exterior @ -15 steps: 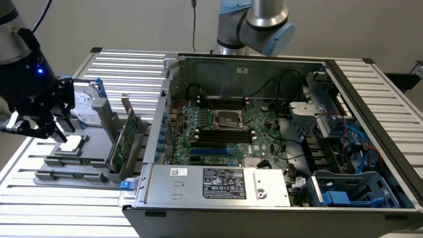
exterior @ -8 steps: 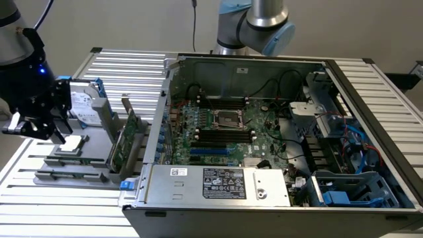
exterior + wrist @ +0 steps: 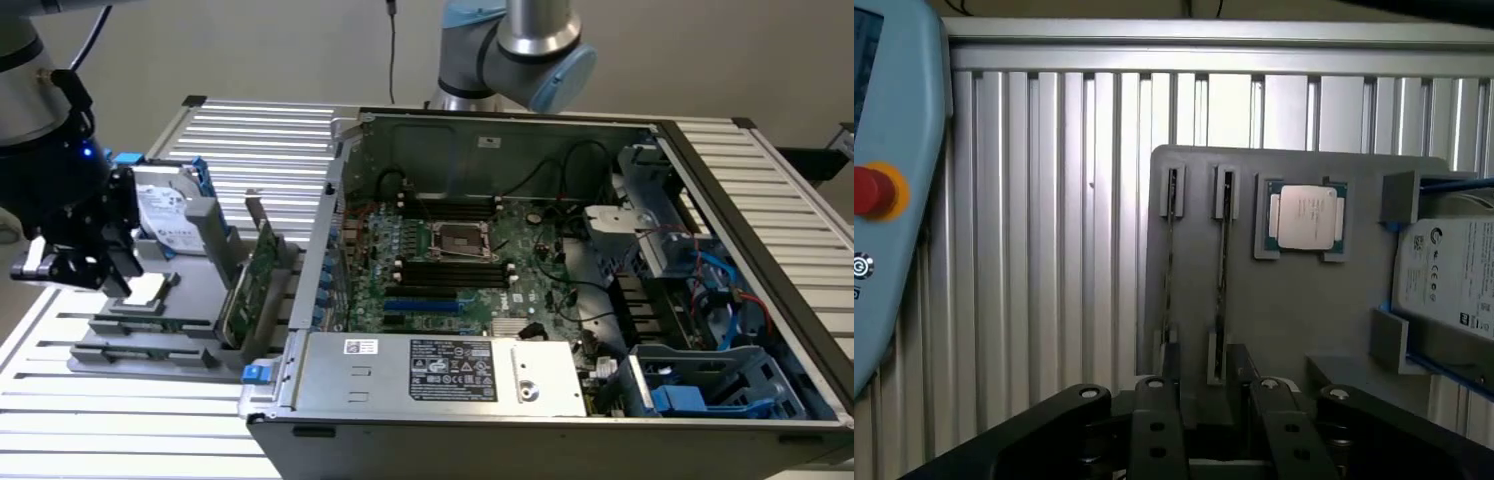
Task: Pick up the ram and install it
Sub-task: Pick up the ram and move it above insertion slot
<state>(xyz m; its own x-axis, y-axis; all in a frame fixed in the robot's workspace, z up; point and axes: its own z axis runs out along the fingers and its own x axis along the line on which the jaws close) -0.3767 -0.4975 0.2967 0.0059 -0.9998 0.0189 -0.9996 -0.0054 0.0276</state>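
1. ram (image 3: 1222, 270): thin green stick seen edge-on, standing in a slot of the grey holder tray (image 3: 1294, 330). in the exterior view the tray lies at nine o'clock from the computer case (image 3: 507, 120). not lifted.
2. second stick (image 3: 1170, 262): parallel and just beside the first. likely hazard: a finger lowered into the narrow lane between them could nudge or catch the wrong stick.
3. gripper (image 3: 1211, 392): over one end of the tray, fingers spread and grasping nothing, with the ram's line running into the gap. likely hazard: an off-centre squeeze could tilt the stick in its slot or press on the tray's end clips.
4. cpu (image 3: 1306, 217) and hard drive (image 3: 1449, 275): in pockets beyond the ram. the cpu looks loose, so a sideways drift could knock it.
5. expansion card (image 3: 262, 265): upright at three o'clock of the tray, between tray and case. a stick carried low could clip it.
6. memory slots (image 3: 454, 270): at the motherboard's centre. a skewed stick would probably jam there instead of seating.
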